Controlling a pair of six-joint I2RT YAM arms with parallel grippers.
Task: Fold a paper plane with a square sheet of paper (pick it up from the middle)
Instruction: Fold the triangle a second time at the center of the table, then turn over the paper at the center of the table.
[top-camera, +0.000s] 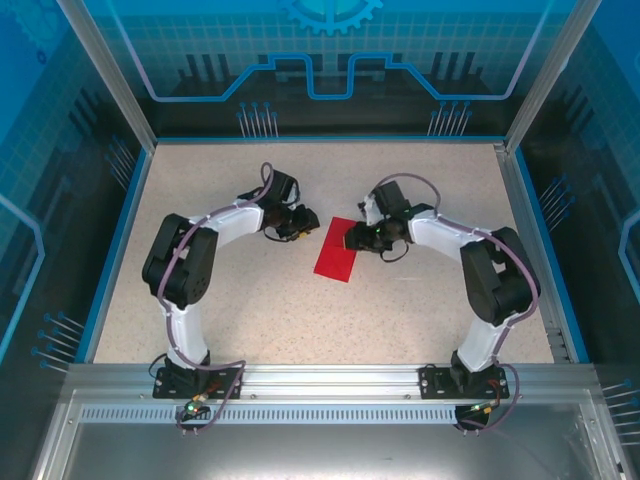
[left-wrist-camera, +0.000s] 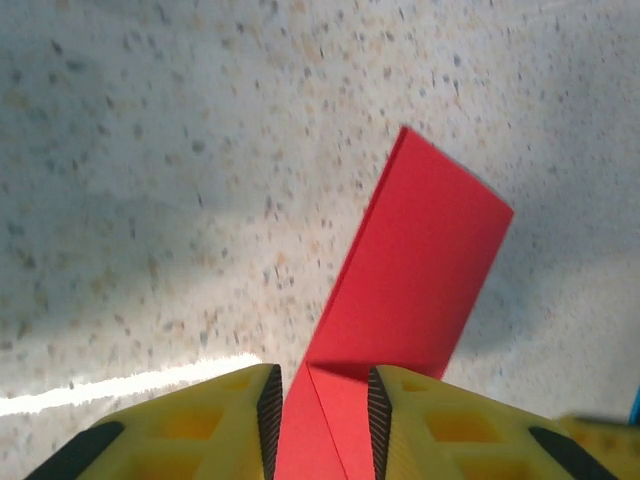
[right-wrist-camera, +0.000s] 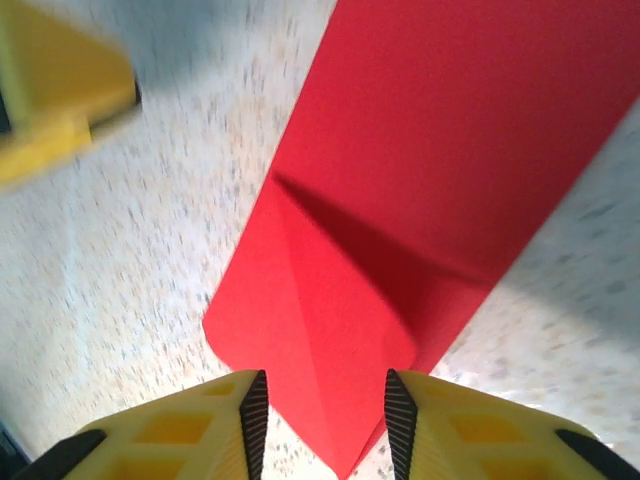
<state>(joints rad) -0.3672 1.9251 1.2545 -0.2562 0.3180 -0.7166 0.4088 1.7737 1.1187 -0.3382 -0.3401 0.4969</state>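
Noting the scene from above first. The square sheet of paper lay near the middle of the desk, red face up. It showed as an oblong, not a square. Its long side ran from the far edge toward the near edge, with the near end tilted slightly left.

The left pincer sat low, just beside the sheet's far left corner. The right pincer sat at the far part of the sheet's right edge and overlapped the red there. The two faced each other across the far end of the sheet, near but apart.

Left wrist view:
- The left pincer had its jaws parted, so it was open, not clamped.
- Its yellow fingers carried black ribbed pads, one on either side of the sheet.
- Red paper filled the gap between the pads, and a crease ran through that part.
- Whether the pads touched the paper could not be told.
- Past the fingers the sheet stretched away over the speckled desk and threw a shadow to its right.

Right wrist view:
- The right pincer was likewise parted and open.
- A pointed red corner of the sheet lay in the gap.
- A fold line ran up from that corner, and a dark shadow crossed the red above it.
- A blurred yellow finger of the left pincer stood at the upper left, over the desk.
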